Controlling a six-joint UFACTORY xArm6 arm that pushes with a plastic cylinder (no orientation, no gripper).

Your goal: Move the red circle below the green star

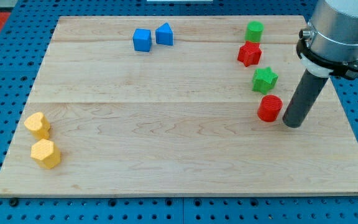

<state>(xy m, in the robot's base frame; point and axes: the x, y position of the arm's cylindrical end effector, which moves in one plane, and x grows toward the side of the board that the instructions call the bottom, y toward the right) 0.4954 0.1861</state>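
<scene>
Where the pale wooden board (166, 149) met the view's left edge, two yellow blocks sat close together: a yellow heart-shaped block (37, 124) above a yellow hexagonal block (46, 154), both near the board's lower left corner. Toward the view's top, left of centre, a blue cube-like block (142, 40) touched or nearly touched a blue triangular block (164, 34).

Wide bare wood lay between these and the right-hand column. There, top to bottom: a green cylinder-like block (254, 30), a red star-like block (249, 54) just below it, the green star (265, 79), then the red circle (270, 108) directly below the star, just apart from it. The red circle was a short round cylinder, flat face up, glossy red; being round, it showed no long axis and no facing. Open board lay below it and to its left.

My tip (293, 124), a single dark rod with nothing to spread or pinch, stood just right of the red circle, close beside it; contact could not be told. Board continued right of the tip to the edge.
</scene>
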